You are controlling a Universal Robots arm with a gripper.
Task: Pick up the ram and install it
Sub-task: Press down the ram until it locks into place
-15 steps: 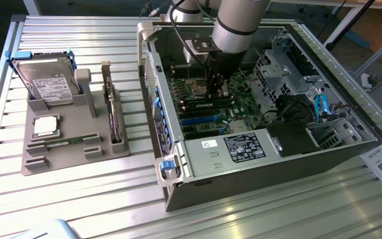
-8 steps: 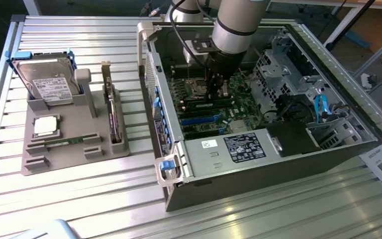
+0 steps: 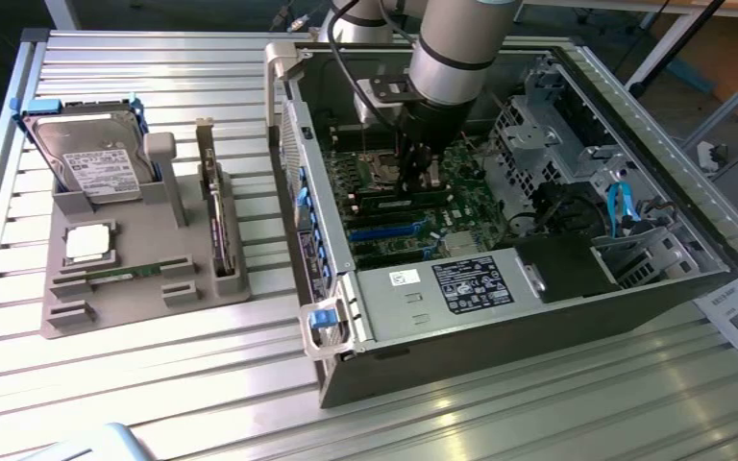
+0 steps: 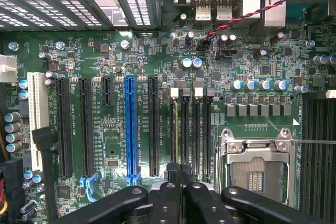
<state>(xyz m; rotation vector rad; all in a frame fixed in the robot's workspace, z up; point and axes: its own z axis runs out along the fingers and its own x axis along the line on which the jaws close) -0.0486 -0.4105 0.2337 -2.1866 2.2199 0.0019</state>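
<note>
1. In the exterior view, a gray holder [image 3: 151,307] lies on the slatted metal worktop [image 3: 472,413], toward the exterior view's left, beside an open computer case [image 3: 498,327].
2. An expansion card [image 3: 220,230] stands on edge in a long slot along the side of the holder nearest the case. It is well apart from the arm.
3. A hard drive [image 3: 93,163] with a white label stands upright at the far end of the holder. A small square silver chip [image 3: 88,243] lies flat in front of it, and a short green strip [image 3: 126,276] lies in a groove nearer the front.
4. The arm [image 3: 459,48] reaches down into the case, and the gripper [image 3: 411,178] hangs low over the green motherboard [image 3: 465,206], near its middle.
5. In the wrist view, the fingers [image 4: 169,195] are pressed together, and no stick shows between them.
6. They sit above a group of four narrow black memory slots [image 4: 190,129], which look bare.
7. Beside these slots is the processor socket [image 4: 257,166] in its silver frame. On their other side stand several long black card slots and one blue slot [image 4: 130,124].
</note>
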